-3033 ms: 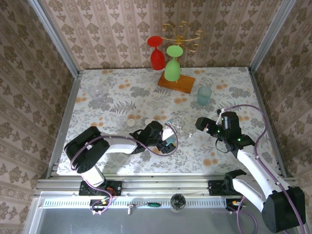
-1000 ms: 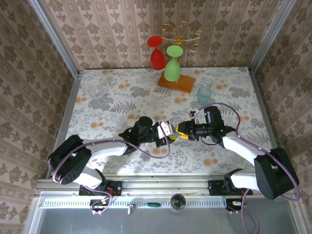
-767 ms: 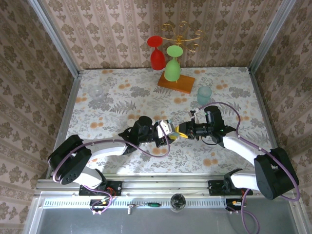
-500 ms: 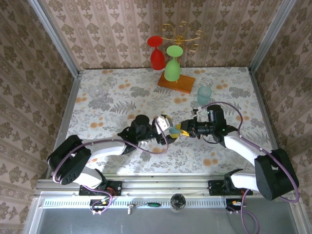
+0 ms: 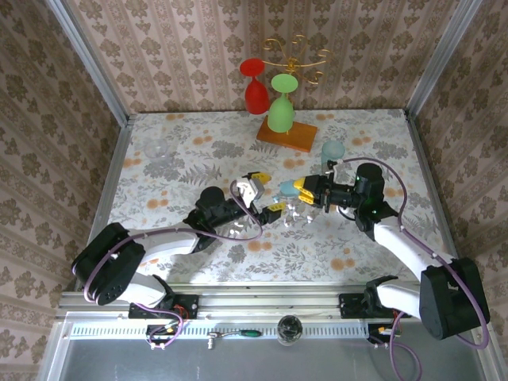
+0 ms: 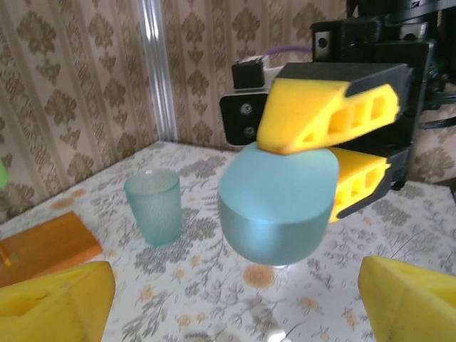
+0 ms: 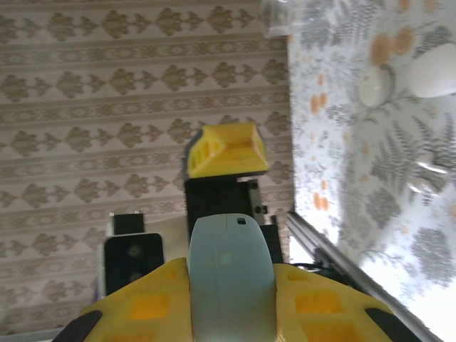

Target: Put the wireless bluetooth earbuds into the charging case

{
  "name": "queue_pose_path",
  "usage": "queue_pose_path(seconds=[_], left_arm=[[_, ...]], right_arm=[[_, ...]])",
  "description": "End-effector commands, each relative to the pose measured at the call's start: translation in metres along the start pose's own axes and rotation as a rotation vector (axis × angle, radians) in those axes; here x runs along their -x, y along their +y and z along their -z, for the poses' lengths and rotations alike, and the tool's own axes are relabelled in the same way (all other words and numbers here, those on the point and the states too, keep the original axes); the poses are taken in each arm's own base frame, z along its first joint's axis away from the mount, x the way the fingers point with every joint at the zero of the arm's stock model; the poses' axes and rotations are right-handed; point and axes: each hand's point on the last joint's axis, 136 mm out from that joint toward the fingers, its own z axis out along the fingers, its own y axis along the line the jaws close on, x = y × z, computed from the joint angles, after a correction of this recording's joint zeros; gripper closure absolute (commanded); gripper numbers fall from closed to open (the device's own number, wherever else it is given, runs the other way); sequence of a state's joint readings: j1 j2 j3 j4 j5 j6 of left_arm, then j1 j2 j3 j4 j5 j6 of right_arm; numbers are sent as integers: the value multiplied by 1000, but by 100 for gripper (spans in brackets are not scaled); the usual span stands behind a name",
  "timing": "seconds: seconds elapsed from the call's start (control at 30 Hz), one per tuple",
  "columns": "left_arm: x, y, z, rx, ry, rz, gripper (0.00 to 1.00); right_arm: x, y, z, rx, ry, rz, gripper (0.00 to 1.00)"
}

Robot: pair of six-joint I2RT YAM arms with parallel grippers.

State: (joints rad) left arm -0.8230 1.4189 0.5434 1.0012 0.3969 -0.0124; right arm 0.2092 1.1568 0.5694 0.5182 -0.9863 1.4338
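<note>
- The right claw (image 5: 302,190) is clamped on the light blue charging case (image 5: 286,189), with one yellow finger on each side. It holds the case clear of the desk (image 5: 182,171), near the middle of the scene.
- In the right wrist view, the charging case (image 7: 229,274) sits squeezed between the claw's two yellow fingers (image 7: 142,306). Its rounded end sticks out past their tips.
- The left claw (image 5: 272,191) stands wide open just left of the case and has nothing in it. Its two yellow fingers sit to the far and near sides of the case's left end, apart from it.
- In the left wrist view, the case (image 6: 278,199) hangs straight ahead in the right claw's fingers (image 6: 328,114). The left claw's (image 6: 231,285) own tips stand far apart at the lower corners of that view.
- The wireless bluetooth earbuds (image 5: 296,211) lie on the desk as tiny white pieces. They are just on the near side of the right claw's tips and the held case, and neither claw touches them.
- The right wrist view shows small glossy white pieces (image 7: 425,165) on the flowered desk top. I cannot tell whether each one is an earbud.
- A teal cup (image 5: 332,152) stands on the desk to the far right of the claws.
- A red glass (image 5: 254,83) and a green glass (image 5: 282,107) hang upside down over an orange wooden base (image 5: 287,133) at the far side.
- A clear glass (image 5: 156,149) stands at the far left.
</note>
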Motion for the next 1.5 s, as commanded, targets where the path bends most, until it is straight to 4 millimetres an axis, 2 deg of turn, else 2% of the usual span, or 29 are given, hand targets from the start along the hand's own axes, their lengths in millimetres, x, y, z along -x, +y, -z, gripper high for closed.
queue_pose_path(seconds=[0.0, 0.33, 0.53, 0.7, 0.93, 1.1, 1.23, 1.33, 1.47], left_arm=[[32, -5, -2, -49, -134, -28, 14], [64, -14, -17, -178, -243, -32, 26], [70, -19, -20, -216, -258, -61, 31], [72, -27, -21, -280, -259, -65, 39], [74, -29, -19, -289, -263, -60, 50], [74, -30, -19, -295, -262, -58, 65], [77, -31, -18, -296, -267, -56, 66], [77, -30, -18, -290, -268, -59, 59], [79, -31, -17, -293, -273, -64, 57]], right_arm=[[-8, 47, 6, 115, 36, 57, 94], [-13, 70, 9, 176, 24, 100, 99], [-17, 75, 5, 188, 21, 111, 99], [-22, 79, 2, 194, 34, 116, 99], [-21, 79, 1, 189, 39, 124, 99], [-20, 77, -1, 185, 40, 115, 99], [-20, 75, -1, 180, 40, 111, 99], [-20, 71, -1, 171, 40, 105, 99], [-20, 71, -1, 171, 40, 107, 99]])
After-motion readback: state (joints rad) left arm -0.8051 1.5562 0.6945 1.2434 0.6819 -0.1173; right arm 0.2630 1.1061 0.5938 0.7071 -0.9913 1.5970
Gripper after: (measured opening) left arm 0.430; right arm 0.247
